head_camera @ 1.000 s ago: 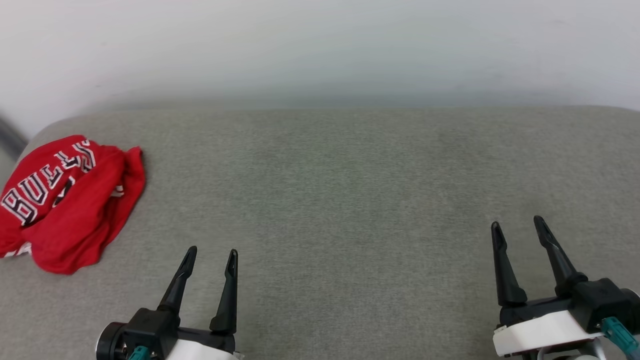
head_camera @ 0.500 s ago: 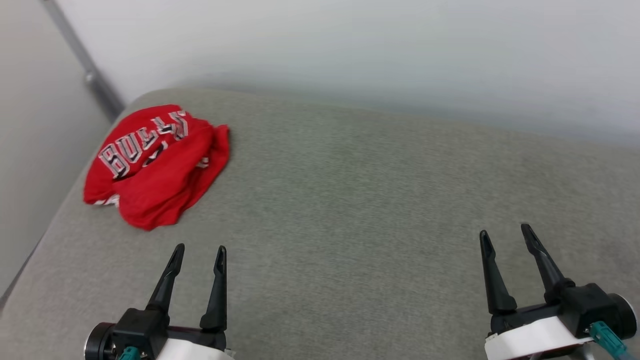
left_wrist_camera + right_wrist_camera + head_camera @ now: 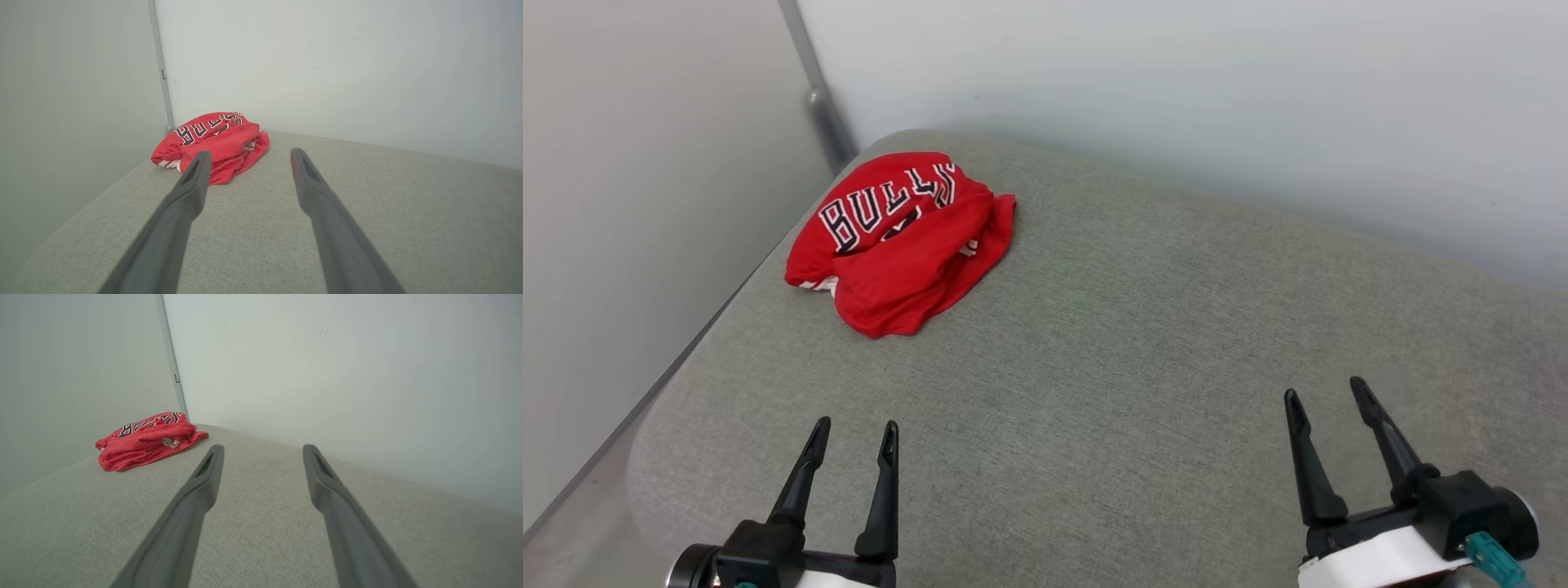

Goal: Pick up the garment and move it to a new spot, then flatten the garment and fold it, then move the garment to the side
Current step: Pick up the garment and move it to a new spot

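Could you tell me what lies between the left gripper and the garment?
Just bare grey cushion separates left gripper from garment, seen in head view.

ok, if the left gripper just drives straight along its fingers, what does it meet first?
Can't tell for sure; just grey cushion lies between the garment and the open left gripper. The gripper's height above the cushion is unclear, so whether it would meet the garment or skim over it is open.

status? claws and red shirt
Left claw open, empty. Right claw open, empty. Crumpled red BULLS jersey at far-left corner of grey fabric surface, untouched. Nothing between.
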Available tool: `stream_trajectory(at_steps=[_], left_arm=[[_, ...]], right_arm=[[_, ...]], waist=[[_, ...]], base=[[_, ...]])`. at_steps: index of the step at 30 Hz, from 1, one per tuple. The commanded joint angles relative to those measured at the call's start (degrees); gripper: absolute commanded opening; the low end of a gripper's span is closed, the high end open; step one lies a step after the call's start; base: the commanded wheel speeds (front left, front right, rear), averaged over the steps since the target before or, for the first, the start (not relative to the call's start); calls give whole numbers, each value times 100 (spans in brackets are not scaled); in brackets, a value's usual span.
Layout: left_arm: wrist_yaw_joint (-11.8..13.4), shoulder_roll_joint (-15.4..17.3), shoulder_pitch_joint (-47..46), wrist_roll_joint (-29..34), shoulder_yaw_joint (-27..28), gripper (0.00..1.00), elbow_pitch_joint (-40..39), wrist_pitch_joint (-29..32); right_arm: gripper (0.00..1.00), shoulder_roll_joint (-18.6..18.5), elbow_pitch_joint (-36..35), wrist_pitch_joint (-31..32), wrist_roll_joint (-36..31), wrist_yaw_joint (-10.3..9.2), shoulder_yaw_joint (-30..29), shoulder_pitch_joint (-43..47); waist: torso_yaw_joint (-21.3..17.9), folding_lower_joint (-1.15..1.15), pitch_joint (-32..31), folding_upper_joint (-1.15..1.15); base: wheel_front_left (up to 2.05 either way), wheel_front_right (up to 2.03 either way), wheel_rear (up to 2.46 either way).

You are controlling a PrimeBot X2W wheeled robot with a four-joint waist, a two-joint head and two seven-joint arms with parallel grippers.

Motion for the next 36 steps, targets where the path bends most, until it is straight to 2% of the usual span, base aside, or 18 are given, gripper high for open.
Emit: stream_trajectory(at_steps=[1,17,26,31,33,36], left_arm=[[-5,-7,81,47,-18,100,-12,-16],[-7,-7,44,88,31,100,-149,-16],[-8,1,-463,63,112,100,32,-16],[-3,391,-1221,82,276,100,292,-16],[-2,672,-1566,-33,204,100,514,-15],[-3,1270,-2223,-244,71,100,912,-15]], right_arm=[[100,3,62,-12,47,-2,58,88],[100,3,10,-12,190,-2,50,0],[100,2,-115,-12,-106,-2,15,-283],[100,1,-146,-12,-263,-2,-22,-505],[100,1,-169,-12,-317,-2,-68,-571],[100,2,-241,-12,-433,-2,-81,-701]], waist=[[88,0,-28,0],[159,0,56,0],[-248,0,723,0],[-627,0,1297,0],[-771,0,1513,0],[-967,0,1869,0]], base=[[0,0,0],[0,0,0],[0,0,0],[0,0,0],[0,0,0],[0,0,0]])
